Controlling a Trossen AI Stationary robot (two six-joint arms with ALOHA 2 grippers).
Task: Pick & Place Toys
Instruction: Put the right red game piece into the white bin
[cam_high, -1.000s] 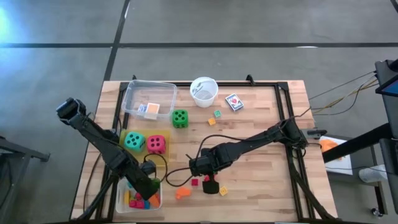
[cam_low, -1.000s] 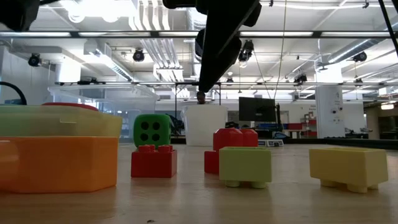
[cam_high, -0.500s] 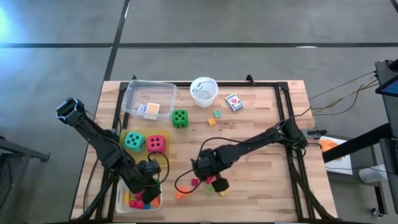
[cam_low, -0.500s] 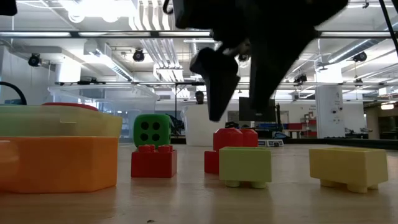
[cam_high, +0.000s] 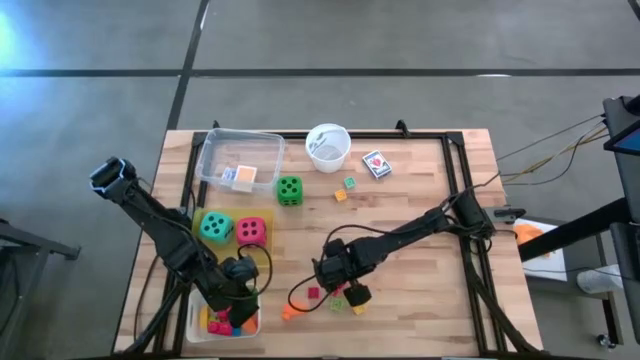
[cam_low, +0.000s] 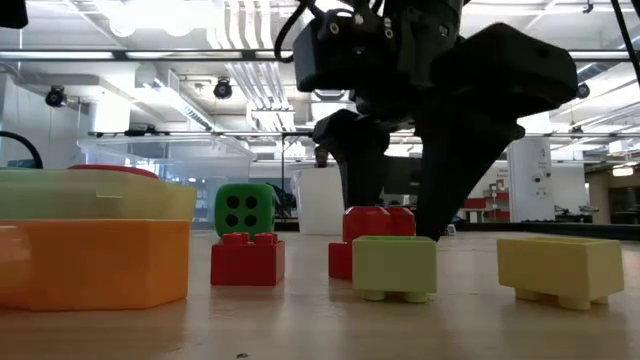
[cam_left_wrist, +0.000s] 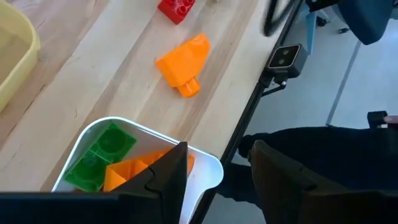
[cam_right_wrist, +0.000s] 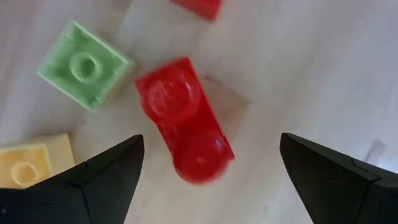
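Observation:
A red two-stud block (cam_right_wrist: 183, 118) lies on the table between the fingers of my open right gripper (cam_right_wrist: 211, 138), which points down over it without touching it. In the low view the red two-stud block (cam_low: 370, 225) shows between that gripper's fingertips (cam_low: 398, 215). Beside it lie a green block (cam_right_wrist: 84, 62), a yellow block (cam_right_wrist: 25, 165) and another red block (cam_high: 313, 293). My left gripper (cam_left_wrist: 214, 152) stands open and holds nothing above the white tray (cam_left_wrist: 208, 168), in which green and orange blocks lie. An orange piece (cam_left_wrist: 183, 59) lies on the table near that tray.
A teal die (cam_high: 216, 227) and a pink die (cam_high: 252, 232) sit on the yellow tray (cam_high: 236, 214). A green die (cam_high: 289, 189), a clear tray (cam_high: 212, 160), a white cup (cam_high: 328, 147), a card pack (cam_high: 376, 164) and two small blocks (cam_high: 345, 189) lie farther back.
My right gripper has come down, rolling at the wrist, until its fingers stand on either side of the red two-stud block. My left gripper has risen out of the white tray and holds still above it.

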